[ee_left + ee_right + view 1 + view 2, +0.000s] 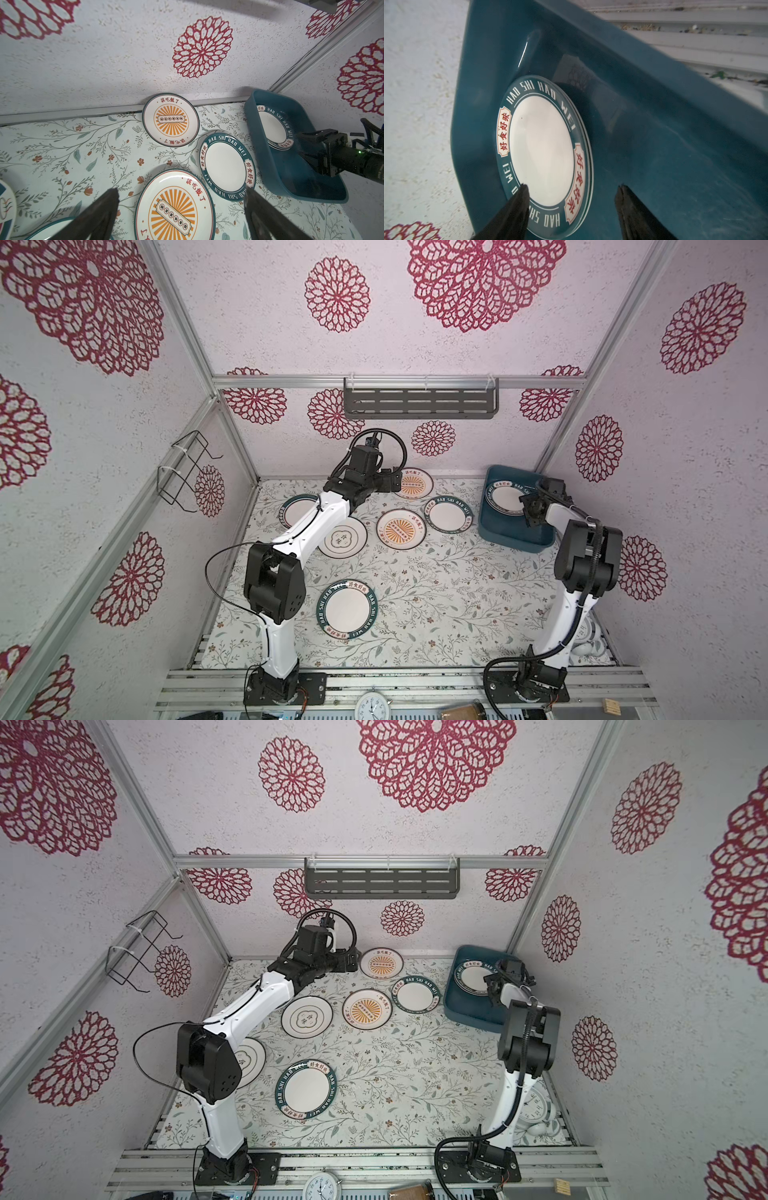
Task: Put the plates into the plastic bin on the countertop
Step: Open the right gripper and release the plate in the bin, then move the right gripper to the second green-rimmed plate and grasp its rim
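The teal plastic bin (515, 539) (654, 145) stands at the countertop's (436, 601) back right. A short stack of plates lies in it, a green-rimmed plate (503, 499) (542, 149) on top. My right gripper (530, 510) (572, 186) hangs open just over that plate's near rim and holds nothing. Loose on the countertop are two sunburst plates (414, 483) (401, 529), green-rimmed plates (449, 514) (347, 610) (297, 510) and a clover plate (343, 541). Wide open and empty, my left gripper (392, 483) (181, 190) hovers above the back sunburst plates (174, 207).
A second clover plate (249, 1058) is half hidden behind the left arm's elbow. On the back wall hangs a grey slotted shelf (419, 402), on the left wall a wire rack (187, 472). White clocks sit at the front edge (372, 707) and beside the right arm's base (536, 1106).
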Motion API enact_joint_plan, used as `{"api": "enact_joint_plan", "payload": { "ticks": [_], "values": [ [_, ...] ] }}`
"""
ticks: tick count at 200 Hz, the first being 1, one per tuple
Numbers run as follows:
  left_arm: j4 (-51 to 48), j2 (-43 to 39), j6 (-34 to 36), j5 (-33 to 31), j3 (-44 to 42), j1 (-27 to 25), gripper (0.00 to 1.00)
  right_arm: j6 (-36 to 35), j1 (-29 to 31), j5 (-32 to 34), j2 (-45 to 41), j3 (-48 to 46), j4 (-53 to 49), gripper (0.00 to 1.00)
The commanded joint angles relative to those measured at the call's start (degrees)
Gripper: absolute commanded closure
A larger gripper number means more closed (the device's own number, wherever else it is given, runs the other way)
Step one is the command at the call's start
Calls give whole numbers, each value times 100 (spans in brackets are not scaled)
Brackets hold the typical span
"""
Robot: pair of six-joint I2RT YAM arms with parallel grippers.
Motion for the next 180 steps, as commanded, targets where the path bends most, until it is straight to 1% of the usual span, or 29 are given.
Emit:
{"api": "enact_joint_plan", "payload": {
  "ticks": [1, 23, 38, 62, 66, 71, 96, 126, 167, 180],
  "values": [
    [119, -265, -32, 42, -219, 21, 3, -304, 2, -84, -299, 117, -185, 27],
    [136, -496, -101, 56, -470, 13, 3, -663, 104, -164, -574, 68, -159, 22],
    [170, -698, -154, 69, -693, 3, 3, -935, 212, -187, -791, 67, -248, 15],
    [221, -1060, -223, 90, -1096, -12, 3, -1295, 445, -293, -1220, -70, -293, 9],
    [233, -1128, -229, 103, -1175, -7, 3, -1306, 487, -312, -1309, -128, -280, 7],
    [242, -1206, -233, 124, -1275, -11, 3, -1327, 551, -325, -1419, -199, -253, 2],
    [334, -1666, -341, 177, -1797, -24, 3, -1389, 950, -307, -1958, -582, -229, 1],
    [377, -2232, -408, 237, -2329, -17, 3, -1276, 1597, -18, -2698, -1120, -308, 1],
    [190, -2742, -355, 315, -2742, -22, 3, -485, 2608, 365, -3621, -2318, -36, 1],
    [167, -2849, -351, 344, -2834, -19, 3, -154, 2877, 455, -3874, -2840, 305, 2]
  ]
}}
